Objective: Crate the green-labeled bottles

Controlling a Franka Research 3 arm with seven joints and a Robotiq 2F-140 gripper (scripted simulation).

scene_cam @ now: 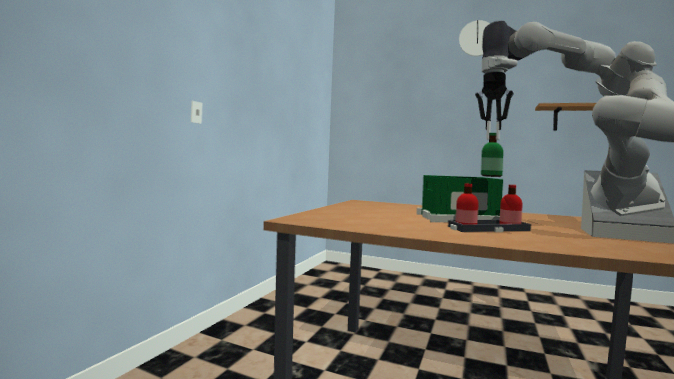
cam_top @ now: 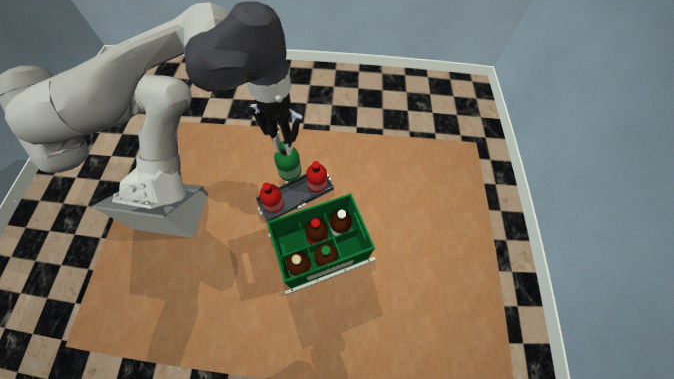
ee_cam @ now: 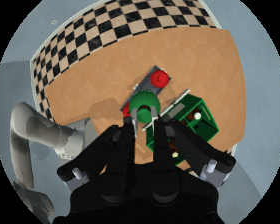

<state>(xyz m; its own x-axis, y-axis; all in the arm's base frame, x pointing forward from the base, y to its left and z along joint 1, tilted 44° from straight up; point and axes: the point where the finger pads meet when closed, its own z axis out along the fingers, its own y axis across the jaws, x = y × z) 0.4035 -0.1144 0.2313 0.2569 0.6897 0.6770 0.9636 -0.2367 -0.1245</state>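
Below, wooden table [scene_cam: 380,227] (checkered floor [scene_cam: 450,327], blue walls [scene_cam: 150,207]).

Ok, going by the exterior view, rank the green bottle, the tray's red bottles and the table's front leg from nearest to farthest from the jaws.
1. Green bottle: held by its neck in the gripper, hanging above the tray.
2. Red bottles: on the tray below, one to each side; too close to call between them.
3. Front leg: far down to the left.

Off-white arm [cam_top: 90,92] w/ dark wrist cap, black pincer [cam_top: 282,143], grey base [cam_top: 192,217].
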